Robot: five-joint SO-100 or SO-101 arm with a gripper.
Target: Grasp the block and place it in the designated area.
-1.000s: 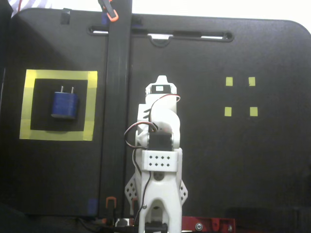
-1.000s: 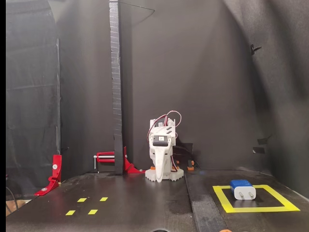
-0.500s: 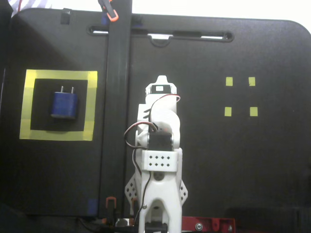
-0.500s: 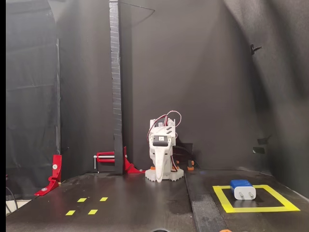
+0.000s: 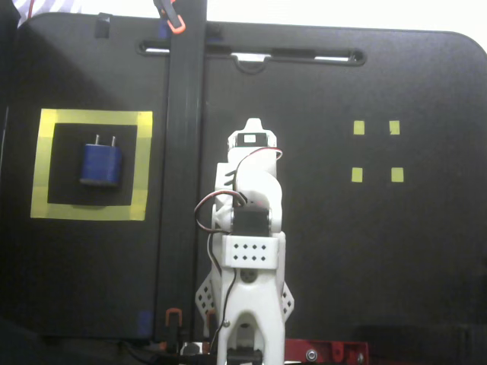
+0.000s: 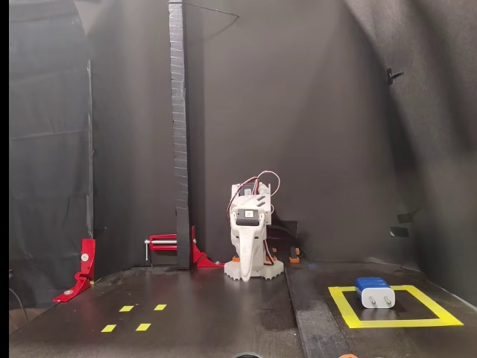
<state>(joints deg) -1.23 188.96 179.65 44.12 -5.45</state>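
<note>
Off-task items on my black table (image 5: 380,266)

I see four small yellow tape marks (image 5: 375,150) forming a square right of centre in a fixed view from above, a tall black post (image 6: 177,134) rising near the far wall, red clamps (image 6: 82,270) at far left, and an orange clip (image 5: 173,23) on the end of the flat black strip on the table.

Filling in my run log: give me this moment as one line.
arm: folded at base | gripper: empty, jaw state unclear | blue plug adapter: resting inside yellow tape square | four yellow markers: unoccupied
</note>
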